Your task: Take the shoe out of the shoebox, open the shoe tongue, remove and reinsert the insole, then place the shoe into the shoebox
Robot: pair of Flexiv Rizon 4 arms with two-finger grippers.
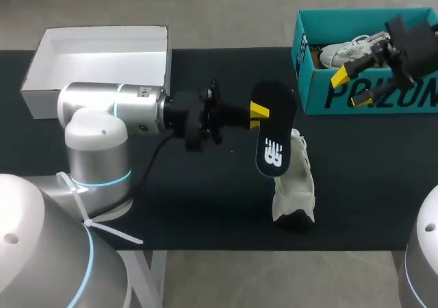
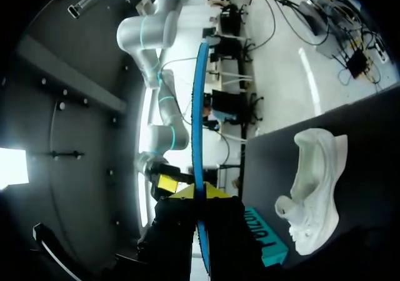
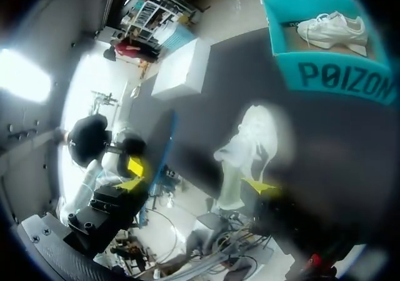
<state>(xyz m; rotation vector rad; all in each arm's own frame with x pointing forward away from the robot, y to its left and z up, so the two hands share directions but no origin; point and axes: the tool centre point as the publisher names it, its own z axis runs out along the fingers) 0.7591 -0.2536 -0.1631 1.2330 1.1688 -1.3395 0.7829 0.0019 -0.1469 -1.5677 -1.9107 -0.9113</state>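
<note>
- A white shoe (image 1: 294, 185) lies nearest on the black tabletop (image 1: 205, 205), right of the middle. Its long axis runs near to far. It has a thick, lumpy sole and looks tipped onto its side, though this is not certain.
- Just beyond the shoe and above it, the left hand (image 1: 257, 113) reaches in from the left. It is clenched on the insole (image 1: 275, 140), pinching it at the far end.
- The insole is black on top with a white mark and blue underneath. It hangs lengthwise in nearly the same line as the shoe, its near end over the shoe's far end. Reinserting it likely means lowering it into the shoe's opening.
- Farther right, the right hand (image 1: 350, 89) hangs released and holding nothing, in front of the shoebox, farther from the shoe than the left hand.
- The teal shoebox (image 1: 383, 92) stands at the far right with a second white shoe (image 1: 342, 51) inside.
- A white box (image 1: 102, 58) sits at the far left.
</note>
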